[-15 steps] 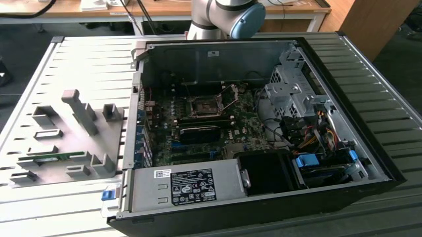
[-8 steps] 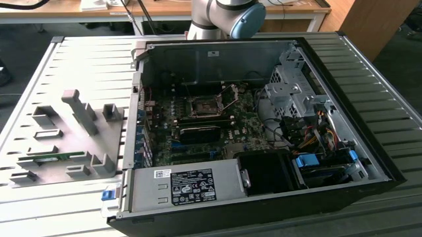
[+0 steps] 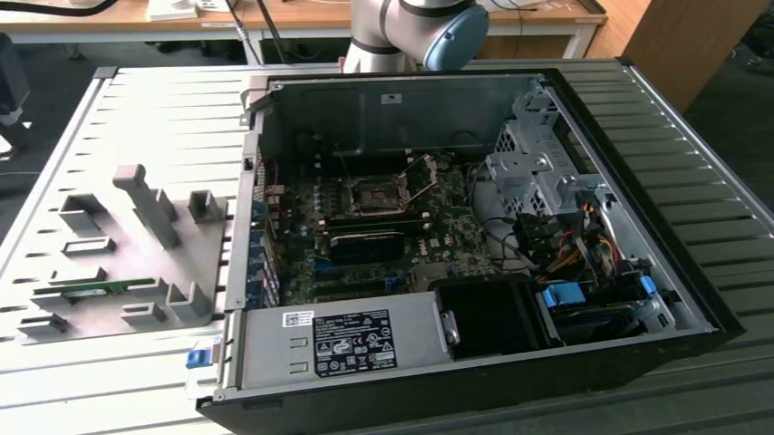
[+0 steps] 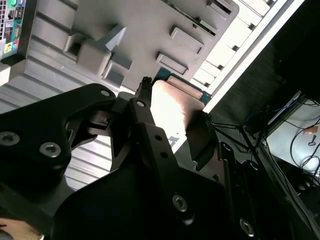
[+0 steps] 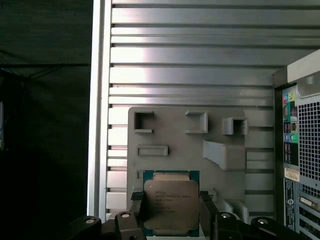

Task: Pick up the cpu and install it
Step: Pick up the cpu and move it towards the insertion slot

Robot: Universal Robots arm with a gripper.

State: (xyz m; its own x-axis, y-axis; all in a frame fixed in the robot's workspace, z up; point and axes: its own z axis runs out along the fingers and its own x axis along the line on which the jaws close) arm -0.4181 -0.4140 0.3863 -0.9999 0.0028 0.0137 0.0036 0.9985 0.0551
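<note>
The cpu (image 5: 171, 204) is a flat square chip with a dull silver top and a thin green rim. My gripper (image 5: 171, 210) is shut on it, one dark finger against each of two opposite edges. In the second wrist view the cpu (image 4: 172, 105) shows its pale metal top between the fingers (image 4: 145, 107), with the gripper (image 4: 172, 120) held above the grey fixture plate (image 4: 145, 30). In the exterior view the dark metal-framed socket (image 3: 377, 195) sits on the motherboard inside the open computer case (image 3: 677, 272), its frame lifted open.
The grey fixture plate (image 3: 121, 245) with raised holders lies on the ribbed table at the exterior view's left; a green memory stick (image 3: 79, 292) rests in it. The arm's base (image 3: 411, 32) stands behind the case. The case's rear panel (image 5: 300, 150) is nearby.
</note>
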